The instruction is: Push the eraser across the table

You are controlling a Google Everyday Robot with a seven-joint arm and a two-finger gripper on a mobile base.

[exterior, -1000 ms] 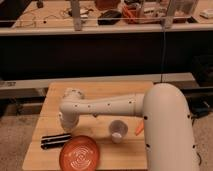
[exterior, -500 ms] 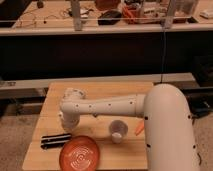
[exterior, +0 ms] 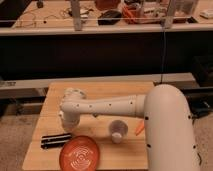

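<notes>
1. Since your work starts at the lower left of the frame, look first at the dark bar-shaped eraser (exterior: pixel 56 140) lying flat on the wooden counter (exterior: pixel 107 90), near its left front edge. It appears to be two dark strips side by side, though you cannot tell whether that is one piece or two.
2. Just right of it and nearer the frame's bottom sits an orange plate (exterior: pixel 79 154), close beside the eraser.
3. Above these, the gripper (exterior: pixel 68 121) hangs at the end of the white arm (exterior: pixel 107 106), low over the counter and just above-right of the eraser; contact cannot be made out.
4. Further right stand a small white cup (exterior: pixel 117 131) and an orange object (exterior: pixel 140 128), partly hidden by the arm's bulk.
5. Judging by this, the push looks barely begun: most of the counter's width remains ahead of the eraser.
</notes>
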